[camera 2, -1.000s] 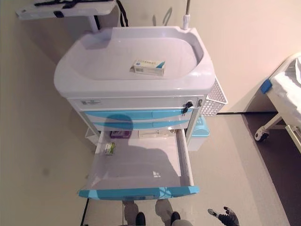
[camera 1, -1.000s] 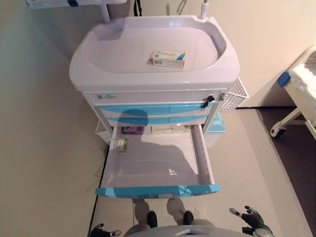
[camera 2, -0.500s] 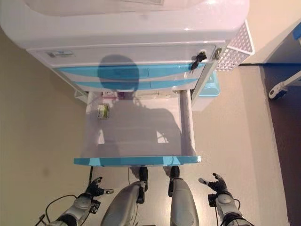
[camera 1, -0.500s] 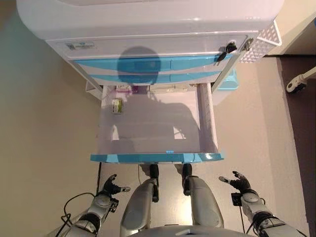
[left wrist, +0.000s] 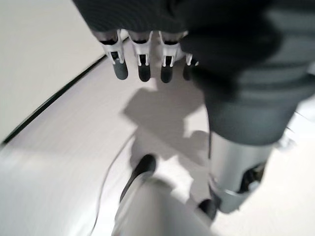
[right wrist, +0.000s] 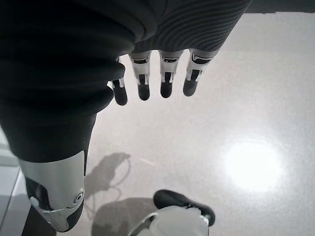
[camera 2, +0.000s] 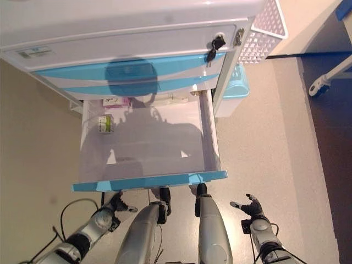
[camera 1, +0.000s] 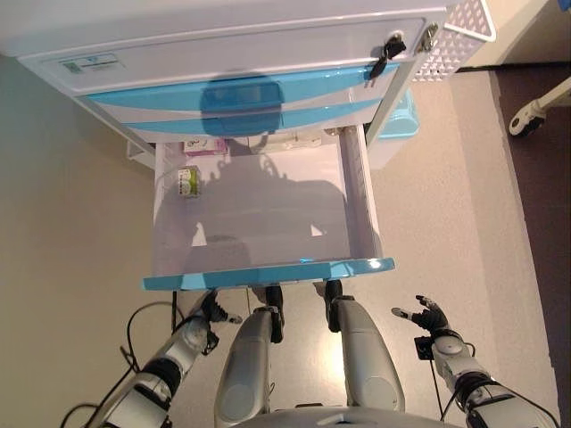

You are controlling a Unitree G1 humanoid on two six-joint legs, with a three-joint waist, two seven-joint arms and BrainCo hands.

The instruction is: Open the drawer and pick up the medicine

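Medicine (camera 1: 187,181): small green-white box inside open drawer (camera 1: 357,214), against its left wall near back corner. Pink packet (camera 1: 205,147) at drawer's back edge. Left hand (camera 1: 211,312) low below drawer's blue front, fingers relaxed, empty. Right hand (camera 1: 431,318) low beyond drawer's right front corner, fingers spread, empty.

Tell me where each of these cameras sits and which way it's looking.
Left eye view: on the head, looking down at the open drawer; left hand and right hand hang low.
Right eye view: beside it, same drawer, small medicine box inside.
Left wrist view: along straight fingers at floor.
Right wrist view: likewise, fingers over floor.
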